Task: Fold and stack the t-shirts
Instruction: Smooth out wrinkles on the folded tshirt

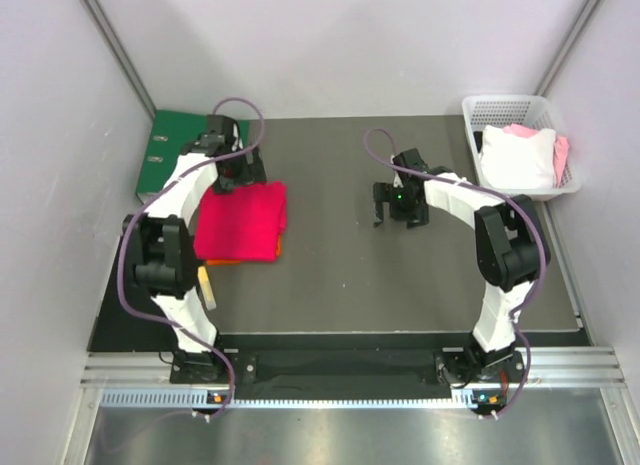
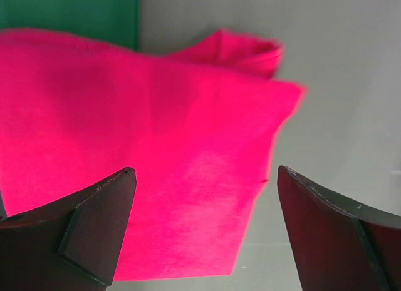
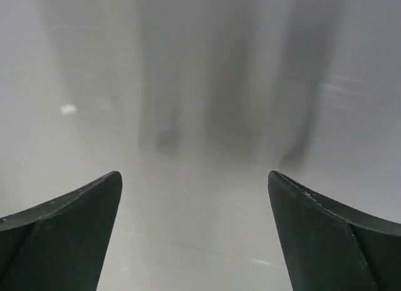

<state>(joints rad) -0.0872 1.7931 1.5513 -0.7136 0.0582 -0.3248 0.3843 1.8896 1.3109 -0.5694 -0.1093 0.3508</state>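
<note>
The crimson-pink t-shirt (image 1: 240,220) lies folded on the left of the table. It covers the orange t-shirt (image 1: 226,260), which shows only as thin strips at its near and right edges. My left gripper (image 1: 236,175) is open and empty just above the pink shirt's far edge. In the left wrist view, the pink shirt (image 2: 156,159) fills the left and middle of the frame and my left gripper (image 2: 207,203) spans its folded corner without touching it. My right gripper (image 1: 395,217) is open and empty over bare table right of centre. The right wrist view shows my right gripper (image 3: 194,203) over bare surface only.
A green ring binder (image 1: 170,145) lies at the back left behind the shirts, and also shows in the left wrist view (image 2: 69,12). A white basket (image 1: 575,180) at the back right holds white and pale pink cloth. Walls close in on both sides.
</note>
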